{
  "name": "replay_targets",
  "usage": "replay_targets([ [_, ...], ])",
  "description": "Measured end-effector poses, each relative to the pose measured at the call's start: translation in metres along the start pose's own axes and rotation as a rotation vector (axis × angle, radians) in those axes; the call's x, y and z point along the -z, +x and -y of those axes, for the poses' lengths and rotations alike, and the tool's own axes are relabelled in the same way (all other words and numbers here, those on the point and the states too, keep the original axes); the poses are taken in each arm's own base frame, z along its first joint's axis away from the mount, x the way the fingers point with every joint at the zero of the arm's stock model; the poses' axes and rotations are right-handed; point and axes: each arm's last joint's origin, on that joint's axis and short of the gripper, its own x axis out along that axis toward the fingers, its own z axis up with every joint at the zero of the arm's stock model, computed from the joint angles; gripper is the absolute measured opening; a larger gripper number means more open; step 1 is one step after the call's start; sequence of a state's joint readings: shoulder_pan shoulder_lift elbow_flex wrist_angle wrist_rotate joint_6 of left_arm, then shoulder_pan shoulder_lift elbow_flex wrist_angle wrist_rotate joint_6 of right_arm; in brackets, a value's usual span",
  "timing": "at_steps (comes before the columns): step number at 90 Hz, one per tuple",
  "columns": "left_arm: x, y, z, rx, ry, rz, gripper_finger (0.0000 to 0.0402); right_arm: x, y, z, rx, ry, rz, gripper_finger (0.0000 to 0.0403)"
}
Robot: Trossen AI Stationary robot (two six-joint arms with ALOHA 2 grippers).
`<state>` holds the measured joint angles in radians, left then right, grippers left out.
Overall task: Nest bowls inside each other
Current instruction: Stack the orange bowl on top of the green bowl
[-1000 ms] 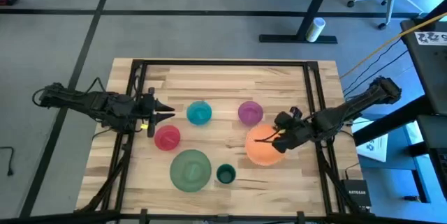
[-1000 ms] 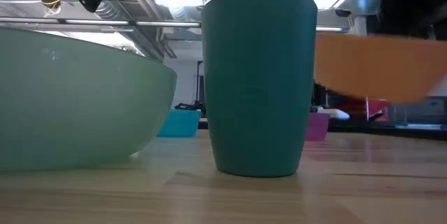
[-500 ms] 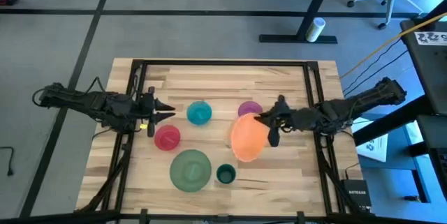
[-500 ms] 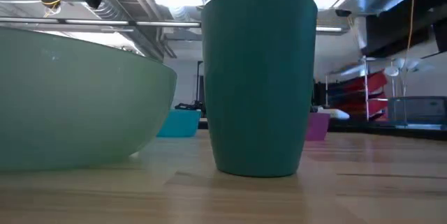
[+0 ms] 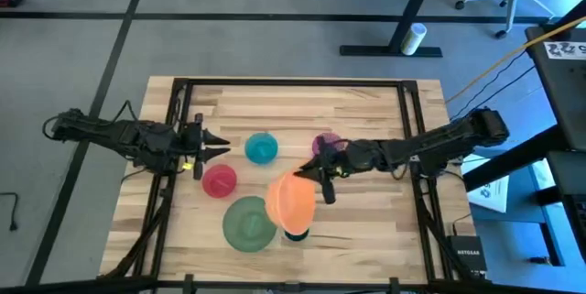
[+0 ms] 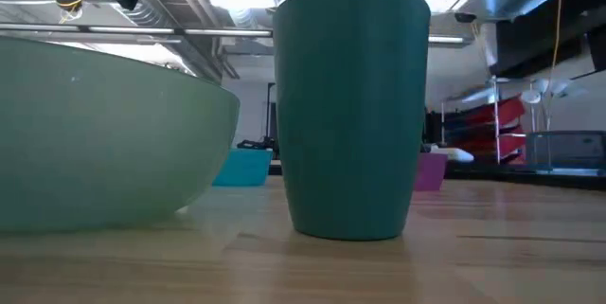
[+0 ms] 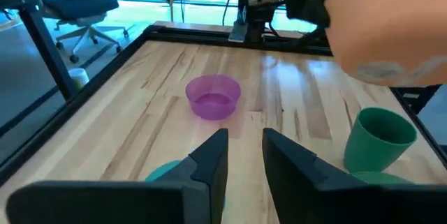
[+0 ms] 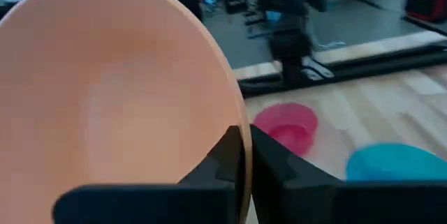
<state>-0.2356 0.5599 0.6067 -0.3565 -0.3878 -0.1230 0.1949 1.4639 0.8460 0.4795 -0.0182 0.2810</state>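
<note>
My right gripper (image 5: 319, 182) is shut on the large orange bowl (image 5: 291, 204) and holds it in the air, tipped steeply, over the small dark teal cup (image 5: 296, 234) and beside the large green bowl (image 5: 247, 223). The teal cup stands upright on its base (image 6: 350, 115). The red-pink bowl (image 5: 220, 180), the blue bowl (image 5: 261, 147) and the purple bowl (image 5: 325, 142) rest on their bases farther back. My left gripper (image 5: 218, 148) waits open at the table's left, behind the red-pink bowl. My right gripper pinches the orange bowl's rim (image 8: 236, 121), one finger inside the bowl and one outside. The fingers come from the table's right, slanting slightly down. The bowl is lifted clear and stands nearly on edge, its hollow toward the table's right.
A black frame (image 5: 403, 111) runs around the wooden table top. Bare wood lies at the near right and along the far edge. Desks, chairs and shelves stand in the room beyond.
My right gripper has carried the orange bowl higher and toward the table's left and near edge, from beside the purple bowl to above the teal cup. The bowl has tipped from level to nearly on edge.
</note>
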Motion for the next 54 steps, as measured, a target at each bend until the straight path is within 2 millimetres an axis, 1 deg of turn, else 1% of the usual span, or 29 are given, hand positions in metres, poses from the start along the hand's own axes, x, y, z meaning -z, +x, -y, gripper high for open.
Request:
replay_targets([
  [15, 0.000, 0.000, 0.000, 0.000, 0.008, 0.000, 0.0072, 0.002, 0.019, -0.001, -0.057, 0.002, -0.020, 0.0000],
  [27, -0.001, 0.000, 0.000, 0.001, 0.016, 0.006, 0.0072, -0.005, 0.041, -0.004, -0.117, -0.002, -0.030, 0.0000],
  [34, -0.001, 0.000, 0.000, 0.001, 0.016, 0.008, 0.0072, -0.005, 0.057, -0.005, -0.145, -0.013, -0.061, 0.0000],
  [48, -0.001, 0.000, 0.000, 0.001, 0.015, 0.006, 0.0072, 0.006, 0.089, -0.003, -0.168, -0.018, -0.154, 0.0000],
  [54, -0.001, 0.000, 0.000, 0.001, 0.014, 0.005, 0.0072, 0.011, 0.100, -0.002, -0.188, -0.017, -0.161, 0.0000],
])
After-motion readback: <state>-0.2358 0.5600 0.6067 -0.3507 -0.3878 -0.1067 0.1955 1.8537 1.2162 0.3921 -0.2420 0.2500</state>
